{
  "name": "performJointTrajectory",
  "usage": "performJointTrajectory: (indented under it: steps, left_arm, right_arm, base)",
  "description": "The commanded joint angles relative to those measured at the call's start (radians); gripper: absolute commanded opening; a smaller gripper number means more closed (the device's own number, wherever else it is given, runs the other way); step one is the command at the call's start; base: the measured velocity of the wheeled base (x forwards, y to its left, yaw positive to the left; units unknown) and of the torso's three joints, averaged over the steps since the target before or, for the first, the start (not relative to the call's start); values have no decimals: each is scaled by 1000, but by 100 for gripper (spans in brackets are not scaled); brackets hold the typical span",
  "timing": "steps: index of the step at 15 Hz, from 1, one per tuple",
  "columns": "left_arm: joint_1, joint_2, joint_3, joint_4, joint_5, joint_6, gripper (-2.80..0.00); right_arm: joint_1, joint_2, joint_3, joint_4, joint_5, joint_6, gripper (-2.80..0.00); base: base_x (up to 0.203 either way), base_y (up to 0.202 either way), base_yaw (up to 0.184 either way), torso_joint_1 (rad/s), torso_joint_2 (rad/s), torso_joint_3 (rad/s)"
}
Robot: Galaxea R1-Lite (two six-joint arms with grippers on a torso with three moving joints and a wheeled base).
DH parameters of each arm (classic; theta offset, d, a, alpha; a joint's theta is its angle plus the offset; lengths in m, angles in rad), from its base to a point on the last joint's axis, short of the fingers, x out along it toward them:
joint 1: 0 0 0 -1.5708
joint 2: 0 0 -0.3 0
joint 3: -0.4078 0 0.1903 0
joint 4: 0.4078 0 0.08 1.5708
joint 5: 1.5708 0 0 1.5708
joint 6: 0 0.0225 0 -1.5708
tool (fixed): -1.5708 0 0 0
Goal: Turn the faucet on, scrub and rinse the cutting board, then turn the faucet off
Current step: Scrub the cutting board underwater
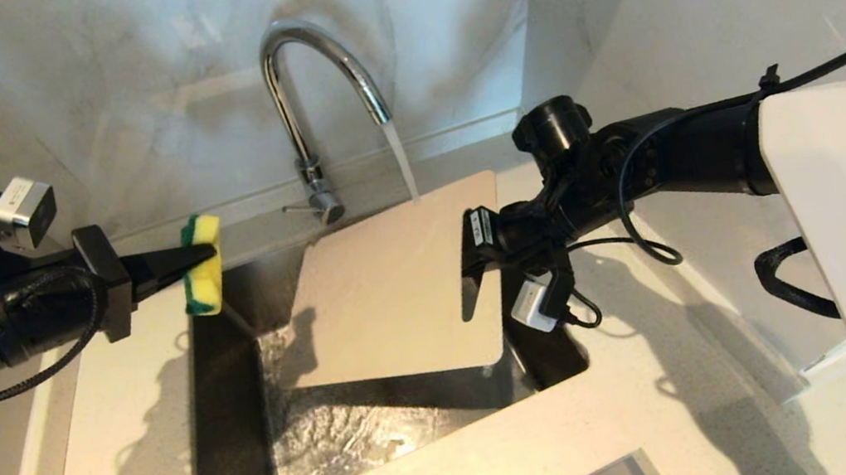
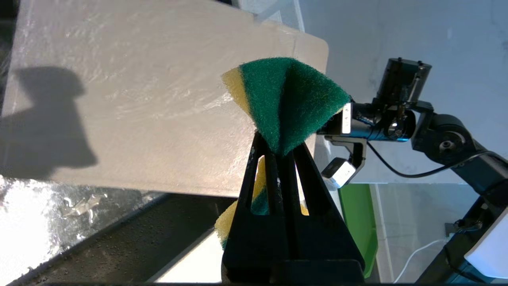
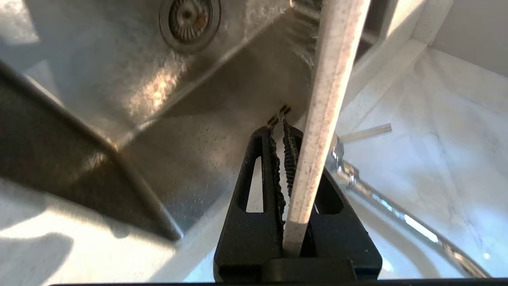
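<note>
A: Fingers on the left gripper are pinched tight on the sponge, aren't they?

B: Yes, clamped on its middle, so the green-and-yellow pad folds and fans out past the tips. That gripper hangs over the left far corner of the sink, above the bench, and the sponge is clear of the board.

A: And the sink itself?

B: Dark steel basin set into the pale bench, its floor wet and glittering.

A: Where is the cutting board?

B: Held over the sink, tilted, its far edge up near the spout and its near edge lower over the basin. Its surface shines wet in the left wrist view.

A: Is the faucet running?

B: A stream falls from the chrome spout onto the far right part of the board. The small lever sits at the base, pointing left.

A: What holds the board?

B: The right gripper, at the board's right edge. In the right wrist view its fingers are narrow, closed on the thin edge of the board
</note>
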Motion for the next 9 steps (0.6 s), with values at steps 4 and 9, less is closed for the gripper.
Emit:
performJointTrajectory:
  steps: [4, 9]
  left_arm:
    - [1, 1, -2, -3, -3, -4, -280]
    - [0, 1, 0, -3, -3, -4, -280]
  right_arm:
    - [4, 10, 0, -5, 3, -12, -280]
    - [4, 9, 2, 4, 17, -12, -280]
  base:
    - [0, 0, 0, 0, 0, 0]
    - [0, 0, 0, 0, 0, 0]
